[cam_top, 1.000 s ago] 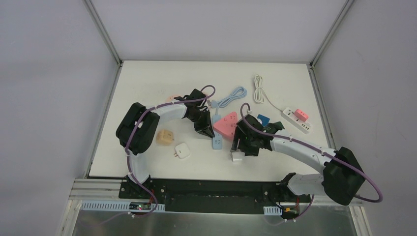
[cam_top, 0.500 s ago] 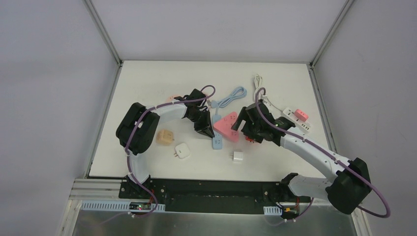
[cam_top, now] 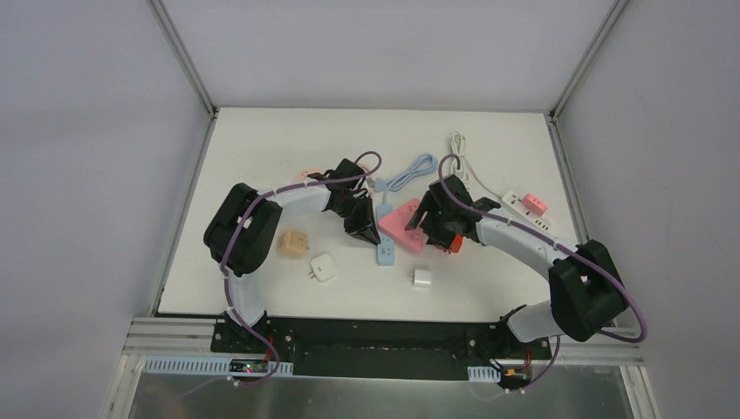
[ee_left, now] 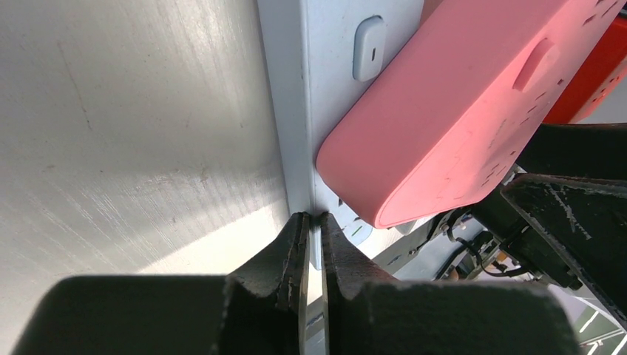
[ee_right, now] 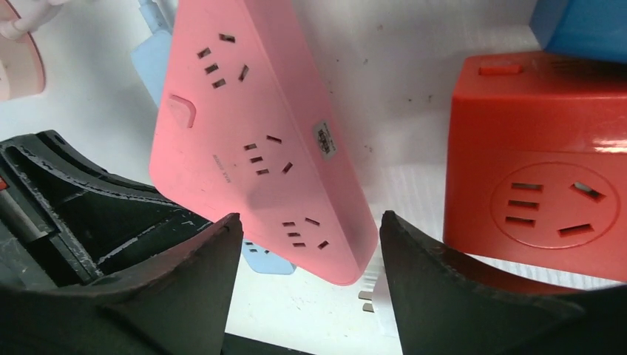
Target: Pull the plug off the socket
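Centre of bench (cam_top: 262, 148): pink socket (cam_top: 403, 224), triangular, lying partly over a pale blue strip (ee_left: 296, 111). Every outlet on its visible face stands empty.

White plug (cam_top: 422, 279): loose on the bench, near the pink socket's closest corner but apart from it.

Progress, by my judgement: that plug looks already pulled. I see nothing seated that is left to draw, though the underside is hidden.

Right end effector (ee_right: 309, 222): spread wide above the pink socket's corner, gripping nothing.

Left end effector (ee_left: 310, 222): fingers nearly together, tips against the pale blue strip's long side. They do not pinch it.

Red cube socket (ee_right: 532, 170): just beside the pink one, outlet empty.
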`<control>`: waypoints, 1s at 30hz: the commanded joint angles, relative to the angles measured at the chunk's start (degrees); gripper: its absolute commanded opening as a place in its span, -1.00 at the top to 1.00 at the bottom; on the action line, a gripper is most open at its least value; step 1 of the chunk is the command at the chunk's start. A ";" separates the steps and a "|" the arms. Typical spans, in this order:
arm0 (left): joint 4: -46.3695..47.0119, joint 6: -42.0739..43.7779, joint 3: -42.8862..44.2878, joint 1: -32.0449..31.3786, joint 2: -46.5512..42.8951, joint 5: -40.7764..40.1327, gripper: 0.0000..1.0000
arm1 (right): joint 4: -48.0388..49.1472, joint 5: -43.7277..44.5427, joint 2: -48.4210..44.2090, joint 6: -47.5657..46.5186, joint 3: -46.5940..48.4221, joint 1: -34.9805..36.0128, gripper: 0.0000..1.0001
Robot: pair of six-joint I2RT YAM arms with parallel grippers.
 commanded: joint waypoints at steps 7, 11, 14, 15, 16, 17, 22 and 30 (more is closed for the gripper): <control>-6.15 3.30 -2.38 -0.10 0.05 -4.89 0.68 | 7.52 -6.76 2.34 0.77 -0.63 0.19 -0.12; -6.00 3.44 -2.29 0.03 -2.01 -5.33 0.37 | 8.49 -8.37 2.81 2.04 -0.36 0.92 0.01; -5.90 3.50 -2.37 0.24 -3.54 -6.09 0.23 | 8.99 -8.78 3.33 3.22 -0.03 1.86 0.06; -5.86 3.53 -2.50 0.29 -3.87 -6.22 0.22 | 9.14 -8.66 3.51 3.78 0.05 2.34 0.07; -5.75 3.49 -2.66 0.33 -4.14 -6.29 0.22 | 9.32 -8.59 3.76 4.27 0.16 3.02 0.08; -5.58 3.42 -2.91 0.41 -4.36 -6.40 0.21 | 9.43 -8.43 4.00 4.75 0.31 3.45 0.09; -2.84 2.20 -5.85 0.67 -6.52 -6.36 0.10 | 8.33 -7.40 6.33 5.26 2.41 4.75 0.12; 5.63 -0.06 -9.85 1.13 -12.08 -4.39 -0.07 | 7.83 -7.89 7.96 5.85 4.89 4.90 0.13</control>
